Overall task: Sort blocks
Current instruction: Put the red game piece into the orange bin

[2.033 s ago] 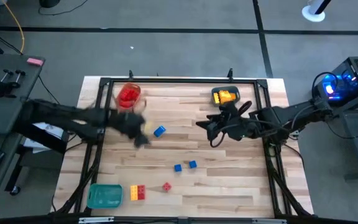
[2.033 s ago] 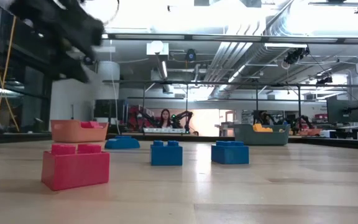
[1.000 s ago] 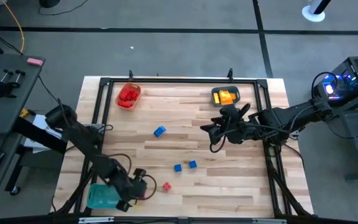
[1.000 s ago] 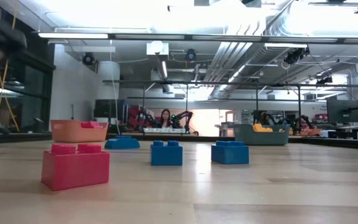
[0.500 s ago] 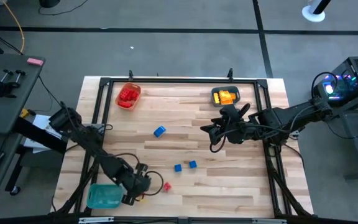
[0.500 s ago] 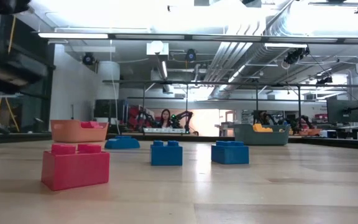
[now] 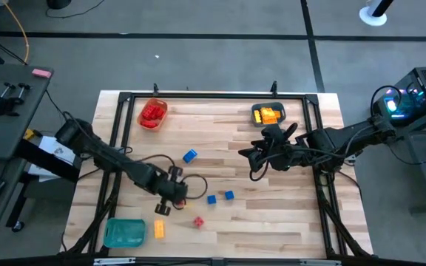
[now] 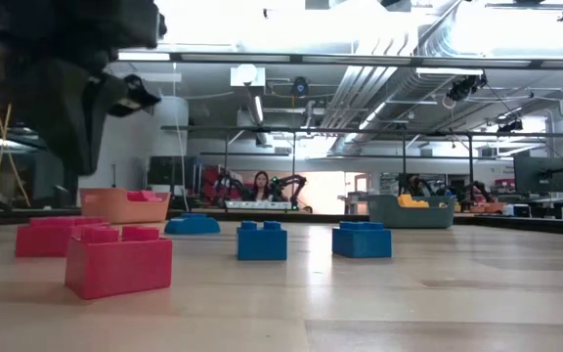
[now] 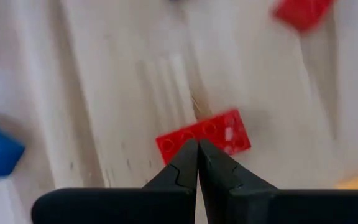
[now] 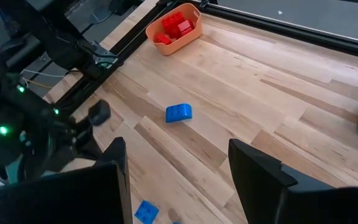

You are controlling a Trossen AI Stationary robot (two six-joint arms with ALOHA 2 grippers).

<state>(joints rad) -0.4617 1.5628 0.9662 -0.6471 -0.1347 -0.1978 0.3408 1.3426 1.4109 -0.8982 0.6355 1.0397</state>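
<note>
A flat red block [image 9: 222, 129] lies on the table [image 7: 272, 222], just far of a yellow block [image 7: 159, 230]. My left gripper [image 9: 197, 148] is shut and points steeply down over its near edge. The low view shows a gap between the fingers and this block [image 8: 52, 237]. A small red block [image 7: 198, 221] lies to its right. Blue blocks [image 7: 211, 199] [image 7: 228, 195] [image 7: 190, 156] lie mid-table. My right gripper [image 10: 179, 180] hangs open and empty above the table's right half [image 7: 254, 159].
An orange tray [image 7: 152, 113] with red blocks stands at the far left. A grey-blue tray [image 7: 268, 114] with yellow blocks stands at the far right. A green tray [image 7: 124, 233] sits at the near left corner. A black frame [image 7: 124, 96] borders the table.
My left gripper, now shut, has swung from beside the green tray toward the far edge and the table's middle, rising a little. The flat red block has come away from the yellow block and now lies farther from the near edge; the yellow block has stayed.
</note>
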